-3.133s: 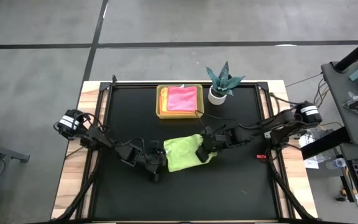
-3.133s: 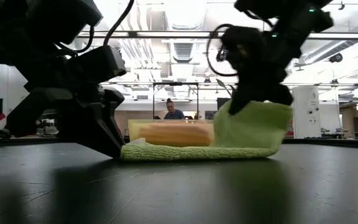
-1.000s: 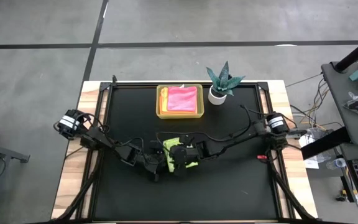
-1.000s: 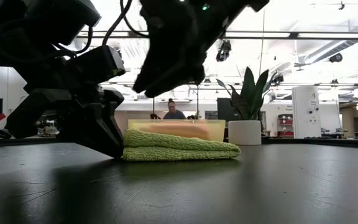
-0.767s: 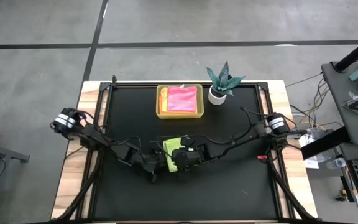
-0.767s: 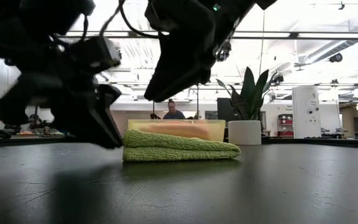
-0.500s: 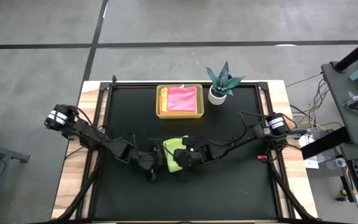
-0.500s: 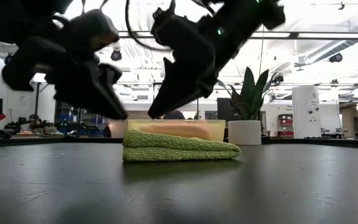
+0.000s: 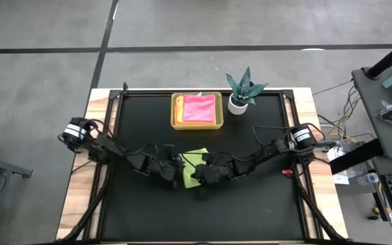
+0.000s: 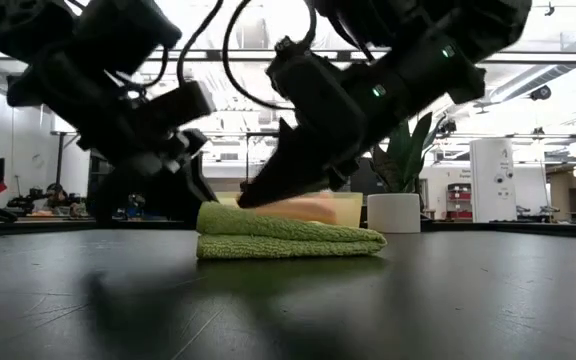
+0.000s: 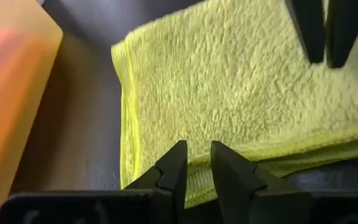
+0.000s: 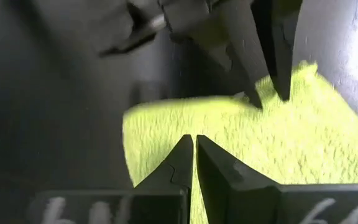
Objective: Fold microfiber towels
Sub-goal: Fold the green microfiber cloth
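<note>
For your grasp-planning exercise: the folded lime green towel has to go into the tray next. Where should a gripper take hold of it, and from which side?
Judging by its pose, grip the lime green towel at its rounded fold edge, the low view's right end, coming in level along the table. There the layers join, so one pinch should catch them all. The opposite end is crowded by the left gripper and the shut right gripper.
</note>
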